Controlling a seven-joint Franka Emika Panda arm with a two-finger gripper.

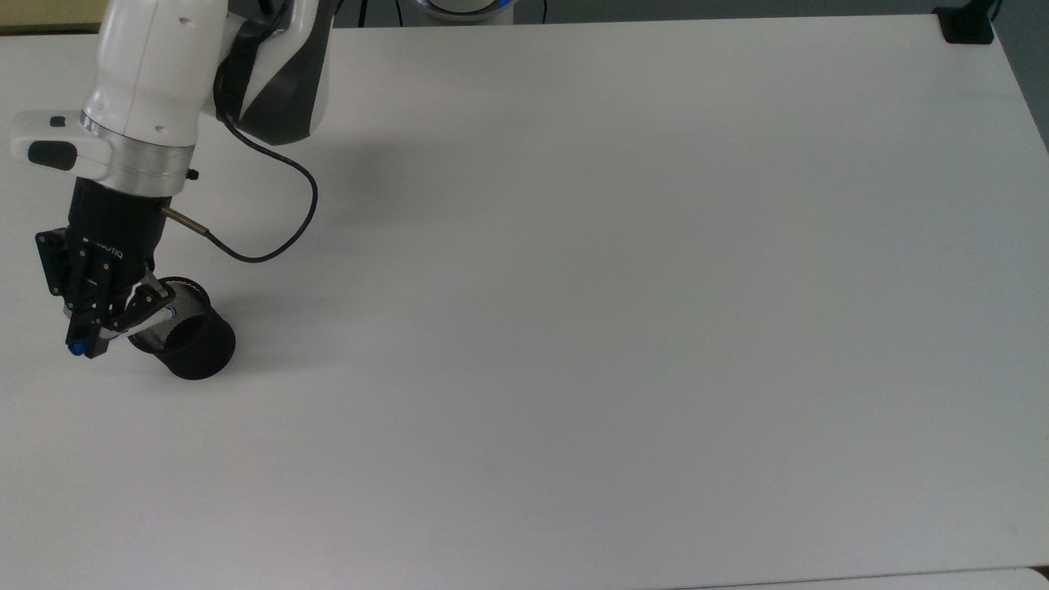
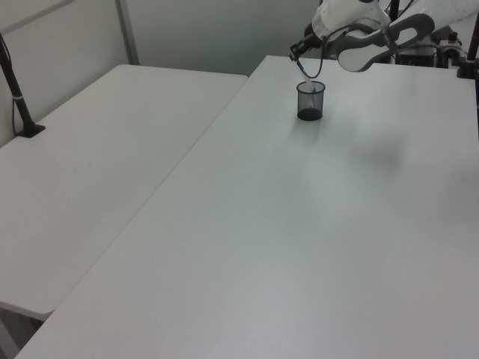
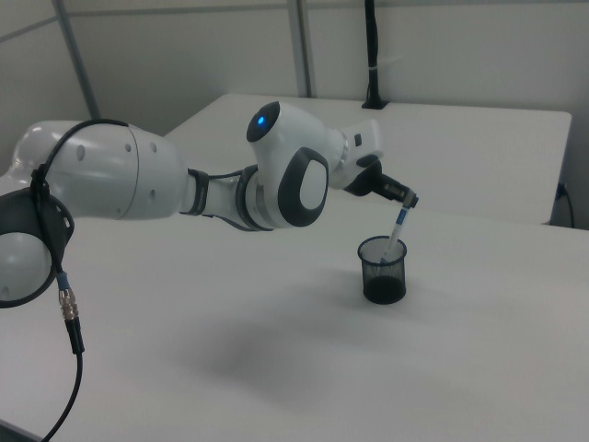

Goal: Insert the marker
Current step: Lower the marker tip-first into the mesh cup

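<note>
White table (image 1: 623,287): pincer (image 1: 106,328) clamps marker (image 3: 397,230) (tip inside cup (image 3: 383,270)).

One piece of lettering can be read — the white brand word "ROBOTIQ" printed on the black body of the gripper (image 1: 106,324), seen in the top view, where it runs slightly slanted just below the silver wrist ring. The marker (image 1: 135,324) held in that gripper carries a blue label band, but any print on it is too small to make out. The black mesh cup (image 1: 190,344) and the white table (image 1: 623,287) bear no legible marks.
</note>
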